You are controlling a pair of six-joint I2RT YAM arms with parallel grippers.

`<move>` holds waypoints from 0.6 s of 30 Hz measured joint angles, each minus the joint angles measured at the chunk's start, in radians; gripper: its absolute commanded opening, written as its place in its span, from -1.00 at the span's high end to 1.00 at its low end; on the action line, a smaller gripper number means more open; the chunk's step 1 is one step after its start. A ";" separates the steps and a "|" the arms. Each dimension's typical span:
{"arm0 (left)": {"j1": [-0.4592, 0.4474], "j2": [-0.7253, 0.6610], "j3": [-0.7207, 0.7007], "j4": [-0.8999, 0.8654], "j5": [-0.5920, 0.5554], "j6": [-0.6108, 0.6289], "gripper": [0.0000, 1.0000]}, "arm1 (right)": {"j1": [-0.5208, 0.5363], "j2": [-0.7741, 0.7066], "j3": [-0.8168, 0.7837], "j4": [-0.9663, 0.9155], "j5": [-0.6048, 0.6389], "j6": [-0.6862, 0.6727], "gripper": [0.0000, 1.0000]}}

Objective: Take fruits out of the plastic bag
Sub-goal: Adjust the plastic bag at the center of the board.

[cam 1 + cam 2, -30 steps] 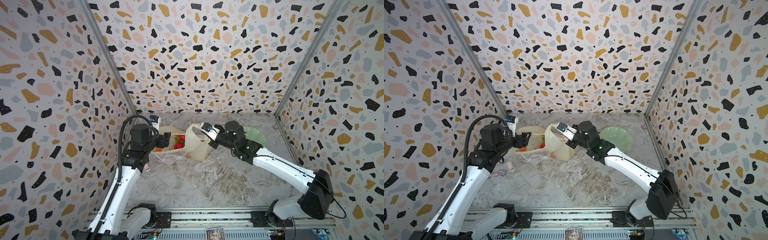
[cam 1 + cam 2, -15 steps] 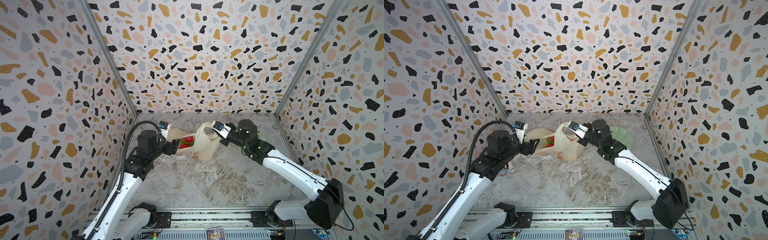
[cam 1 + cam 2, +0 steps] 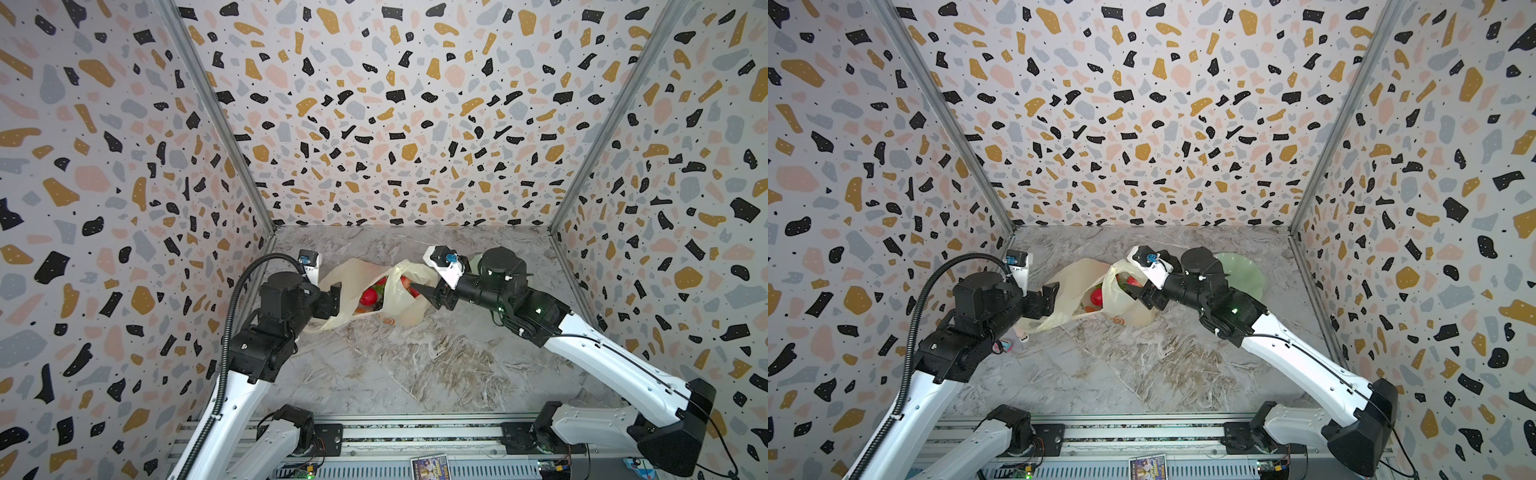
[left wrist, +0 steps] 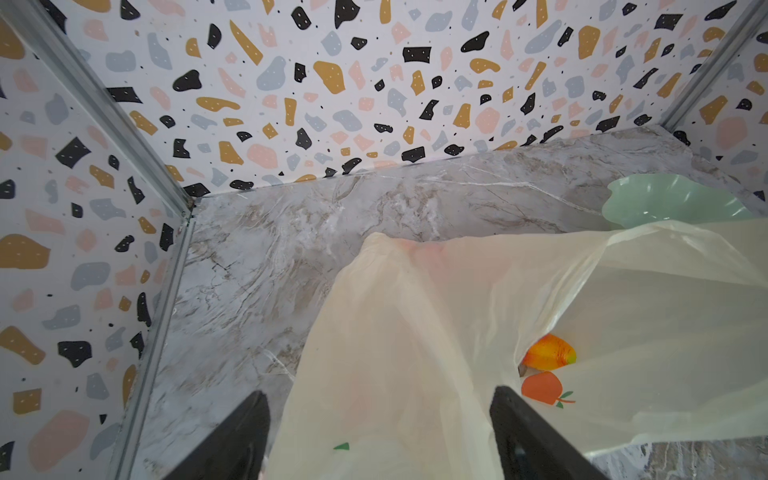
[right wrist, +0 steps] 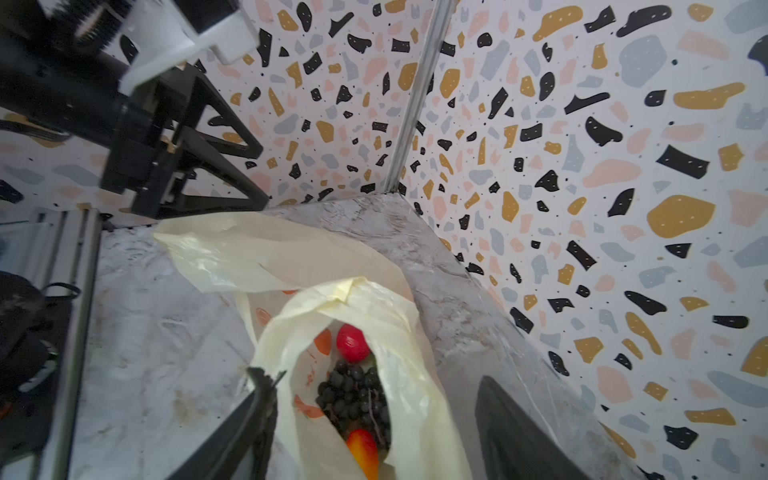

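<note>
A grey marbled worktop (image 3: 415, 365) is lying inside a booth, with terrazzo-patterned walls (image 3: 395, 104) closing it in on three sides. A pale green dish (image 3: 1246, 274) is sitting near the back, behind the right arm. The plastic bag (image 3: 353, 276) is slumping on the worktop between the arms, and the fruits (image 5: 352, 343) are lying inside its gaping mouth. The left end effector (image 4: 379, 392) is standing wide open astride the bag's film, not pinching it. The right end effector (image 5: 370, 376) is hovering wide open at the mouth, gripping nothing.
</note>
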 measured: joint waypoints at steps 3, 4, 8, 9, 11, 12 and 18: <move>0.000 -0.034 0.008 -0.030 -0.014 0.042 -0.69 | 0.102 -0.017 0.002 -0.016 0.089 0.149 -0.47; 0.000 -0.045 0.008 -0.046 -0.013 0.067 -0.69 | 0.131 -0.018 0.000 -0.015 0.122 0.206 -0.45; 0.000 -0.090 0.006 -0.097 0.000 0.195 -0.71 | 0.227 -0.001 -0.030 0.018 0.242 0.396 -0.41; 0.000 -0.106 0.003 -0.104 0.008 0.244 -0.73 | 0.242 0.012 -0.041 0.033 0.271 0.443 -0.41; 0.000 -0.140 -0.006 -0.116 0.024 0.333 -0.76 | 0.262 0.036 -0.064 0.059 0.296 0.517 -0.41; 0.000 -0.158 -0.013 -0.125 0.038 0.383 -0.78 | 0.266 0.047 -0.075 0.072 0.310 0.548 -0.41; 0.000 -0.225 -0.047 -0.192 0.182 0.649 -0.83 | 0.253 0.109 -0.085 0.106 0.380 0.665 -0.42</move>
